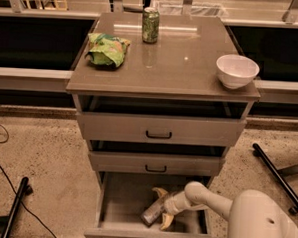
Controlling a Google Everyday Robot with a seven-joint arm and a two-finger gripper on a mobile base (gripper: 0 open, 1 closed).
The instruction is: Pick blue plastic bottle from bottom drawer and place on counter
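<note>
The robot's smooth white arm [210, 199] came in from the bottom right corner. Its fat round part sat low on the right. A thinner part reached left and bent at a round joint over the open bottom drawer [118, 202]. The arm pointed down and to the left, into that deep grey box.

At the tip was the end effector [163, 207], low inside the drawer. Its two curved yellow fingers [166, 221] were spread wide apart. One pointed to the back of the drawer and one to the front. The small clear greyish plastic bottle [150, 213] lay on its side on the drawer floor. It was turned at a slant. Its right end sat between the two fingers. I could not tell if a finger touched it.

The label on the bottle was too dim to read.

Above were two shallow grey drawers, the top drawer [158, 129] and the middle drawer [155, 164]. Both had a black handle and both were pulled out a little.

On the shiny grey-brown counter [181, 72] stood a tall green soda can [150, 25] at the back. A crumpled green snack bag [107, 49] lay at the left. A round white bowl [236, 70] sat at the right edge. The can and the bag had printing on them, but no words could be read.
</note>
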